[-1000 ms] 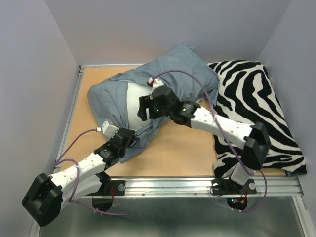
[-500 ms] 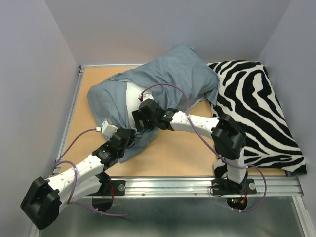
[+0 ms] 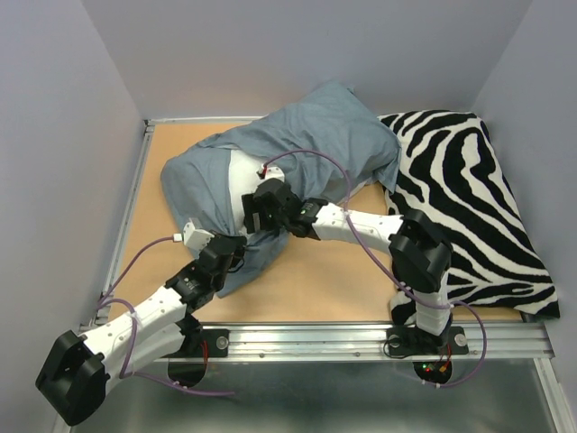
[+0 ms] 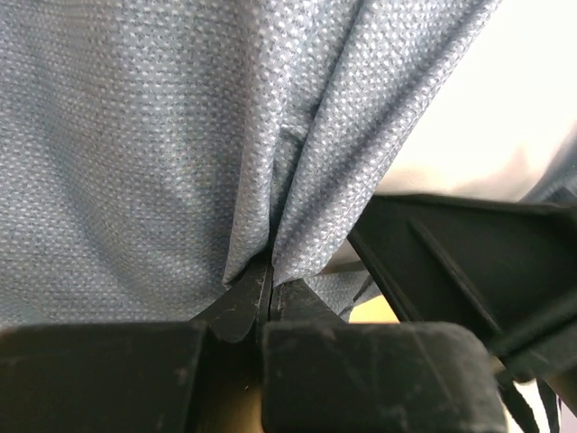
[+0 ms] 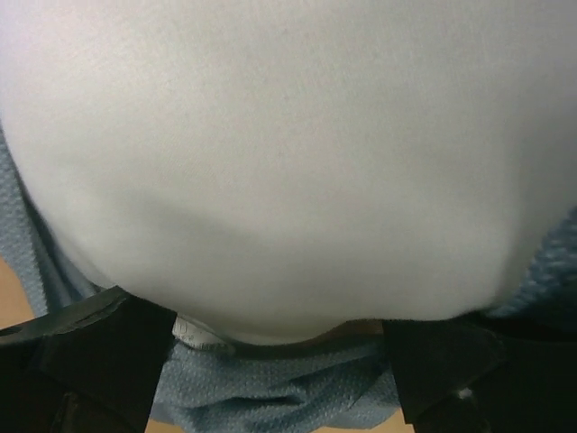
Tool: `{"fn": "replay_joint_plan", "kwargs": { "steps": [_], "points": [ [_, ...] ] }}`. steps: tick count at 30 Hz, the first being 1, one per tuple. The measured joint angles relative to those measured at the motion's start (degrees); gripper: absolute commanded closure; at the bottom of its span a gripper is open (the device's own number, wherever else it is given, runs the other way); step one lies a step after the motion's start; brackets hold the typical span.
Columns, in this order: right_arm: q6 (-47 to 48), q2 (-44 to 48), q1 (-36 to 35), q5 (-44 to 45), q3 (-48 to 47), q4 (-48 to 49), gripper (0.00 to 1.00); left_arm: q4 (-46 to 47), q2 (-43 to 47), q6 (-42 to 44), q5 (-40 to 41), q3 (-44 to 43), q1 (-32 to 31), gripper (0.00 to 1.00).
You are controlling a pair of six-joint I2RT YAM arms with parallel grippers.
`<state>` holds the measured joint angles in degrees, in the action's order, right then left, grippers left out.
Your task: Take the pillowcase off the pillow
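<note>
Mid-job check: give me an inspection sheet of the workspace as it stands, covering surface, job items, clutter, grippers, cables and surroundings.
Surface: tan tabletop, bare in front of the bedding.
Job's things: dusty-blue pillowcase bunched over the pillow, whose white end shows at the near opening.
Clutter: zebra-print cushion on the right side, beside the pillowcase.
Grippers: left gripper shut on a fold of pillowcase; right gripper open, fingers wide either side of the pillow's exposed end.
Cables: purple cables loop over the pillowcase from the right wrist.
Surroundings: pale walls on three sides; metal rail at the near edge.

Zebra-print cushion (image 3: 469, 198) (far right), tan tabletop (image 3: 334, 280), grey walls (image 3: 270, 54)
</note>
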<state>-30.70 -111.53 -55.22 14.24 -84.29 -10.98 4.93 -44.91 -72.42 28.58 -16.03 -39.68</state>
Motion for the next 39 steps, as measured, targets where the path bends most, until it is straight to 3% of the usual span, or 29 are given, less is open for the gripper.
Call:
{"fn": "replay_joint_plan", "kwargs": {
  "steps": [4,5,16,28,39],
  "points": [
    [-0.3,-2.9,0.1,1.2,-2.6,-0.1,0.93,-0.1,0.5,0.4,-0.9,0.2,0.0,1.0],
    [-0.1,-3.7,0.2,1.4,-4.1,-0.2,0.99,0.0,0.7,0.6,-1.0,0.2,0.0,1.0],
    [2.3,-3.7,4.1,-0.4,-13.7,-10.1,0.99,2.2,0.3,2.7,-0.9,-0.5,0.1,1.0],
    [4.0,-1.9,13.1,-6.3,-27.6,-24.5,0.99,9.0,-2.7,1.3,-2.8,-0.5,0.0,1.0],
    [6.6,-2.2,13.9,-6.3,-36.9,-33.7,0.99,18.6,-12.9,0.2,-3.1,-0.5,-1.2,1.0]
  ]
}}
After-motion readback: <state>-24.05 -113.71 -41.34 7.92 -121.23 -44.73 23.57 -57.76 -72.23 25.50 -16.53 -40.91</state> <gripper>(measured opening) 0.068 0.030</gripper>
